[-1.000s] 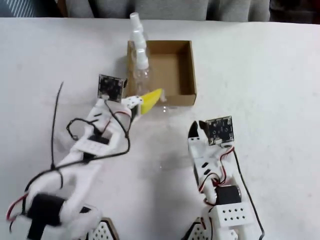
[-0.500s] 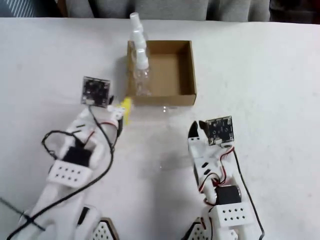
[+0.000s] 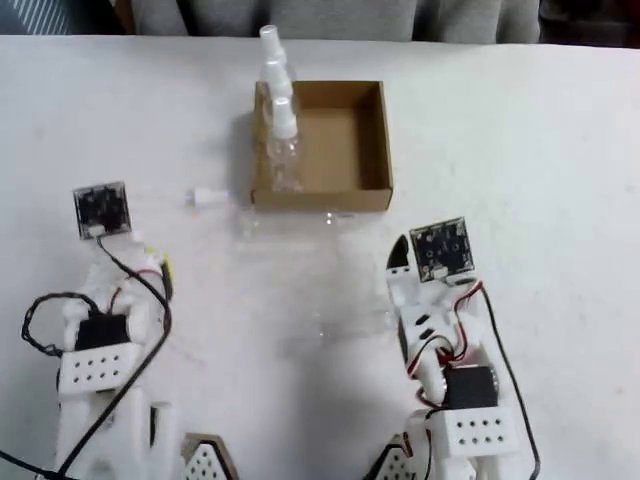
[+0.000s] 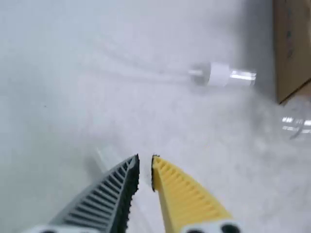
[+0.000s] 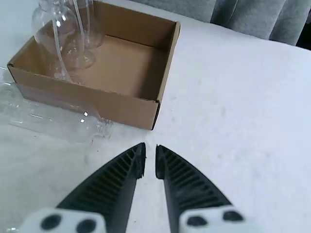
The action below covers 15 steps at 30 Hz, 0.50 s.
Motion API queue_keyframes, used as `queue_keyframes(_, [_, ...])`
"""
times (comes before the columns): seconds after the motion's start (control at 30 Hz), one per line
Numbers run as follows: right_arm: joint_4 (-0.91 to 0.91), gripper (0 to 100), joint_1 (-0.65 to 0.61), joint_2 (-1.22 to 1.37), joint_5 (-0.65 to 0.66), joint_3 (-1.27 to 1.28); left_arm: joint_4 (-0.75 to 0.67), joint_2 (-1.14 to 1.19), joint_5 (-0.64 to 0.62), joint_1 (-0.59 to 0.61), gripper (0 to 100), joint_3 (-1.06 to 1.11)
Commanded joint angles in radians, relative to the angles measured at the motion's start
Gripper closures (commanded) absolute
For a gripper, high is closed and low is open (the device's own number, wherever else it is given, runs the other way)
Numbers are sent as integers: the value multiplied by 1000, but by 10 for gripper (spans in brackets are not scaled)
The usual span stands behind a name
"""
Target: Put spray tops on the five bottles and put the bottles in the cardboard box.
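Note:
The cardboard box (image 3: 365,135) (image 5: 116,104) stands at the table's far middle. Clear bottles with white spray tops (image 3: 283,135) (image 5: 56,29) stand along its left wall. A topless clear bottle (image 3: 290,222) (image 5: 48,115) lies on the table against the box's front. A loose spray top (image 3: 207,197) (image 4: 221,76) with its thin tube lies left of the box. My left gripper (image 3: 160,265) (image 4: 145,165) hovers shut and empty well short of that spray top. Below the box's front right corner, my right gripper (image 3: 399,250) (image 5: 149,153) is shut with nothing in it.
Another faint clear bottle (image 3: 350,320) seems to lie on the white table between the two arms. The left arm's black cable (image 3: 40,310) loops beside it. Grey curtains (image 5: 262,19) hang beyond the table's far edge.
My left arm has drawn back from the box's front left corner toward the near left. A spray top now lies bare on the table there. The right arm shifted slightly.

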<state>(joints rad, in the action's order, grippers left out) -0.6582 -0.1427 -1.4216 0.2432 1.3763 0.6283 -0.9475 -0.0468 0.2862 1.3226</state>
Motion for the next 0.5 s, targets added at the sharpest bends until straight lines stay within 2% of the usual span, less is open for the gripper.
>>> queue_keyframes(0.0, [-176, 981, -50, 2, 81, -195, -34, 8, 161, 47, 936, 28])
queue_keyframes(0.1, [-329, 981, -120, 2, 166, -304, -32, 4, 244, 68, 936, 64])
queue_keyframes(0.17, [-437, 978, -180, 2, 269, -370, -32, 4, 293, 68, 936, 81])
queue_keyframes(0.27, [-587, 918, -260, 2, 410, -462, -17, 2, 367, 67, 936, 87])
queue_keyframes(0.4, [-711, 851, -332, 21, 460, -549, 28, 2, 417, 62, 936, 75])
queue_keyframes(0.47, [-769, 851, -381, 61, 560, -575, 43, 2, 422, 62, 936, 71])
